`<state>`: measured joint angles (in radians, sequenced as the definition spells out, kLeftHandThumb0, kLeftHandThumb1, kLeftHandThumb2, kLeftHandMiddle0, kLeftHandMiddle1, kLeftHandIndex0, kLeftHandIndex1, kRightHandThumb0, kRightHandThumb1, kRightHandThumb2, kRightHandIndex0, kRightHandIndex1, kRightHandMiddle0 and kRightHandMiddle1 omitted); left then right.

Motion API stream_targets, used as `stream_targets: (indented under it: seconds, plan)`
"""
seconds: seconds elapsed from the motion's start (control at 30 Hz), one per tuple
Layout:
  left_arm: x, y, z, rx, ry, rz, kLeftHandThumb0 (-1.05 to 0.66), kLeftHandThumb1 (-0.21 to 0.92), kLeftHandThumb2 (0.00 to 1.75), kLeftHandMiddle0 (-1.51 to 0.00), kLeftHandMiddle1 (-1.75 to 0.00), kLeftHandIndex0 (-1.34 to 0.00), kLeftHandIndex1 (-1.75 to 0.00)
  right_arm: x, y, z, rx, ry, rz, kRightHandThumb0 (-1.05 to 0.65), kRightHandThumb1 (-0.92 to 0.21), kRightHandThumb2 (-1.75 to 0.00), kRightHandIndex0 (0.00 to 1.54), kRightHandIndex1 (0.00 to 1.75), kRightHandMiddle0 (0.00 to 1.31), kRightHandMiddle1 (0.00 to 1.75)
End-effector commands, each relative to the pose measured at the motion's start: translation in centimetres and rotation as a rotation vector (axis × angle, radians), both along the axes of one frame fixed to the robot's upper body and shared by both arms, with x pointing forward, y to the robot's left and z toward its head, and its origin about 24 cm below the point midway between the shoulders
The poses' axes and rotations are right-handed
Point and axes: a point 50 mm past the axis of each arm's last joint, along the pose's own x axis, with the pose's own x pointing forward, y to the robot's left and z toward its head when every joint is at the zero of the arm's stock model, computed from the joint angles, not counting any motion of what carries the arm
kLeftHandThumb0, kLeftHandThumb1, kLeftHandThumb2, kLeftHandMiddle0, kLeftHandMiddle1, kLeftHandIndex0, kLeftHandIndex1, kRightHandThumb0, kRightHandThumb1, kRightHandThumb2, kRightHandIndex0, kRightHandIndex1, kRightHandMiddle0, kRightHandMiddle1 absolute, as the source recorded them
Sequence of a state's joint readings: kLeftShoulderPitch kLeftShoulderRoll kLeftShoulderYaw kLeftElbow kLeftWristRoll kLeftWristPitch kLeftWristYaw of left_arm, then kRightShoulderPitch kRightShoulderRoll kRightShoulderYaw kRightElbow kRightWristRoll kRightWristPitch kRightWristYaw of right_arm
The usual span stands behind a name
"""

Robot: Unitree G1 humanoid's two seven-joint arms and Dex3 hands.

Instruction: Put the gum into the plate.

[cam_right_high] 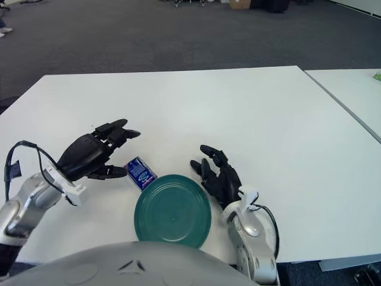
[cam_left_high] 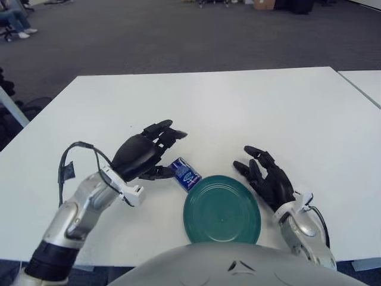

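The left hand (cam_left_high: 156,152) is reaching, fingers spread, for the gum pack (cam_left_high: 183,173). Next it needs pinching and lifting into the green plate (cam_left_high: 221,210). The right hand (cam_left_high: 266,179) is idling open beside the plate.

A white table (cam_left_high: 238,107) stands on dark grey carpet (cam_left_high: 149,36).

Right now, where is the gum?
The gum pack lies on the white table, left of centre in both views, against the green plate's upper-left rim, beside the left hand's fingers.
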<state>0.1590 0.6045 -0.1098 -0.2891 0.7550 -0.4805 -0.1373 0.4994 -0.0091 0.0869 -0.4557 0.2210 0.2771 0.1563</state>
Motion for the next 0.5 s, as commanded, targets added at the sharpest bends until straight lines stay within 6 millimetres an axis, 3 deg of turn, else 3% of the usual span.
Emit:
stream_targets:
  seconds: [0.0, 0.27, 0.47]
  plan:
    - [1.2, 0.1, -0.2, 0.120, 0.000, -0.052, -0.76, 0.88, 0.18, -0.25, 0.00, 0.00, -0.86, -3.8, -0.6, -1.8, -0.024, 0.168, -0.012, -0.61, -0.92, -0.67, 0.63, 0.17, 0.10, 0.86]
    - [2.1, -1.7, -1.6, 0.166, -0.016, -0.127, -0.76, 0.90, 0.18, -0.25, 0.00, 0.00, -0.80, -3.3, -1.2, -2.7, -0.033, 0.197, -0.023, -0.59, -0.92, -0.64, 0.64, 0.19, 0.10, 0.85]
    - [2.3, -2.1, -2.6, 0.194, -0.002, -0.156, -0.77, 0.92, 0.18, -0.25, 0.00, 0.00, -0.78, -3.3, -1.4, -3.1, -0.043, 0.197, -0.036, -0.59, -0.92, -0.64, 0.63, 0.19, 0.10, 0.84]
